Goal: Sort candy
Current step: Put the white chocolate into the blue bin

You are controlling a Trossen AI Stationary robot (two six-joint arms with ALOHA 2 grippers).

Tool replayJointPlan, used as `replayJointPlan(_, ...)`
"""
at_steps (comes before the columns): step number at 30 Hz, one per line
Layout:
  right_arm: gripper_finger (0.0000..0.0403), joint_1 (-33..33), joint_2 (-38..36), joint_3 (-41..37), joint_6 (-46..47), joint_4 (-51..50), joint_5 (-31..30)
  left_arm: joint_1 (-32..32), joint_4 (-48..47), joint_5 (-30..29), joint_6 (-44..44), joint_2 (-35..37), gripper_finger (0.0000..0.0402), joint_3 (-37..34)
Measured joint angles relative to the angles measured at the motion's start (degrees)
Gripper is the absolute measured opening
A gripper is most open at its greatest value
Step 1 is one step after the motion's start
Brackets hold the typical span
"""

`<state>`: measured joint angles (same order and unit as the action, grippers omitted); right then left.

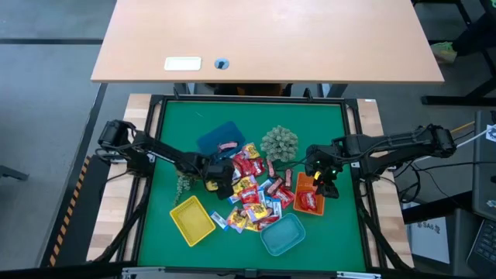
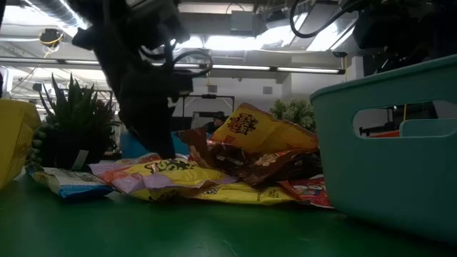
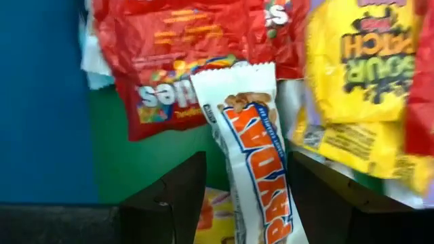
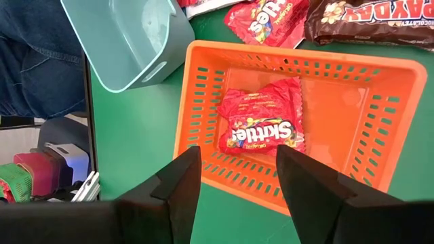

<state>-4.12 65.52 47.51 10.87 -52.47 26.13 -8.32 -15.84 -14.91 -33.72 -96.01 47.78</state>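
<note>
Left wrist view: left gripper [image 3: 241, 203] straddles a white PayDay bar [image 3: 251, 156] low centre of frame, fingers [image 3: 173, 200] spread either side, not clamped yet; I'd centre on the bar and close without snagging the red Skittles pack [image 3: 163, 74] above it. Right gripper [image 4: 234, 183], spread and empty, hangs over the orange tray [image 4: 203, 88] holding one red Skittles pack [image 4: 261, 125]. High view: candy pile [image 1: 252, 194] sits mid-frame between trays.
</note>
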Motion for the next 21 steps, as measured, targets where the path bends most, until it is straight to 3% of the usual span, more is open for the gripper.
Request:
replayJointPlan(8,0.0193,0.0,0.0,0.0,0.0,0.0,0.0,0.0,1.0,0.5,-0.2,0.0,0.0188,-2.7)
replayJointPlan(21,0.0193,0.0,0.0,0.0,0.0,0.0,0.0,0.0,3.0,0.5,-0.3,0.0,0.0121,-2.8)
